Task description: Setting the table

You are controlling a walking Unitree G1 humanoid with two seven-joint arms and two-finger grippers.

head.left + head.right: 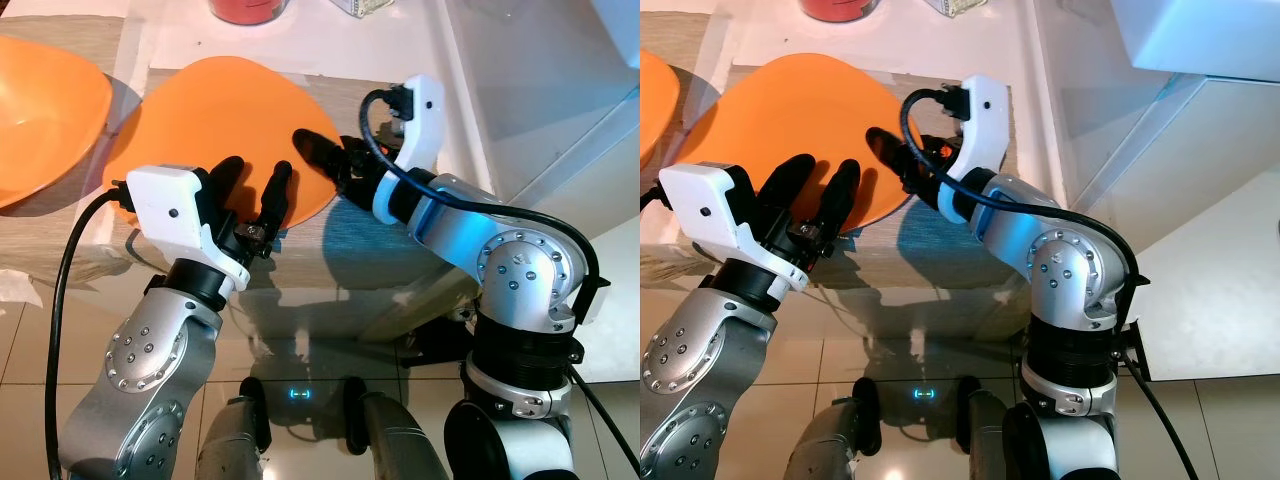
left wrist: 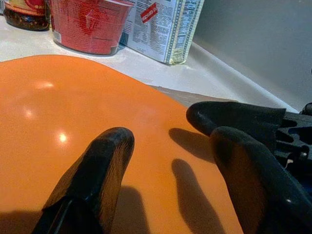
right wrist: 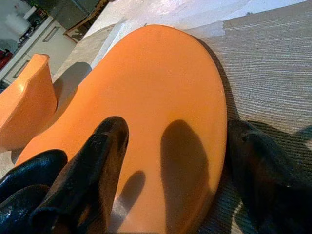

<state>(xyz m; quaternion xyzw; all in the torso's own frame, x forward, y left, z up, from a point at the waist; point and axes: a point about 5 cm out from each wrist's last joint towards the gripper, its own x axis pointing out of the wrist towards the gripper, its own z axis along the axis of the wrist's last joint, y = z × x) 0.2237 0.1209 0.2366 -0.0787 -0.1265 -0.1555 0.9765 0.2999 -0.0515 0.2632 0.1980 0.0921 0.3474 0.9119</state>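
Wood-grain table [image 1: 340,245] spans the upper half of the left eye view, its near edge meeting tiled floor [image 1: 30,340] at lower left. An orange plate [image 1: 225,125], right side up, lies on the table at upper centre. An orange bowl [image 1: 40,115] sits at the upper left edge, just beside the plate.

Left gripper [image 1: 252,192], at centre left, has its two black fingers spread apart over the plate's near rim; in the left wrist view both fingers [image 2: 97,170] hang just above the orange surface, holding nothing. Right gripper [image 1: 325,155], at centre, is open at the plate's right edge; the right wrist view shows one finger [image 3: 105,156] over the plate and the other on the table beside the rim.

A red tub [image 2: 87,24] and a printed packet [image 2: 163,29] stand on the white counter [image 2: 214,78] beyond the plate.
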